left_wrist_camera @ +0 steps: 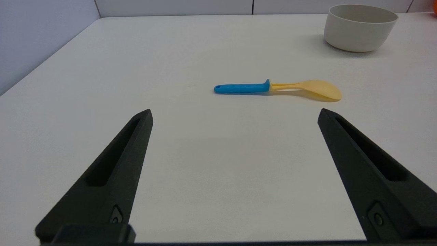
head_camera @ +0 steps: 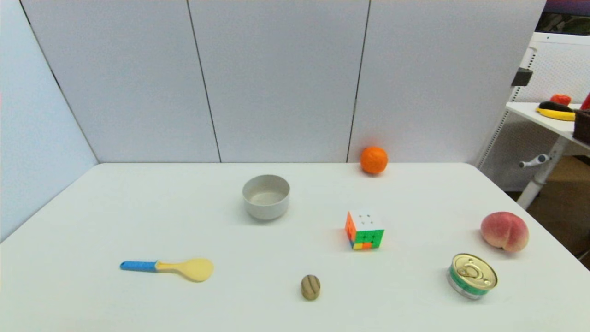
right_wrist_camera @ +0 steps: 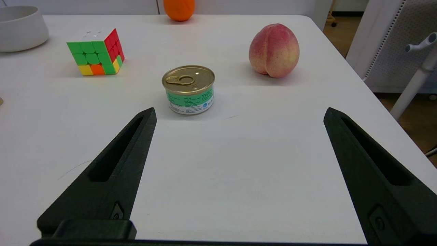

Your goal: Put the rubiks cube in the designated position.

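Head view: rubiks cube (head_camera: pixel 364 229) mid-table, bare room around; left tool (left_wrist_camera: pixel 235 114), right tool (right_wrist_camera: pixel 240 112) both spread.

Bright, even overhead light leaves soft faint shadows under the round gold-lidded tin can (right_wrist_camera: pixel 188 89); all views sharp.

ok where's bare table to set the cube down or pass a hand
Bare: the table's left side beyond the spoon, and the middle between bowl, spoon and rubiks cube. Crowded: the right, with can, peach and orange.
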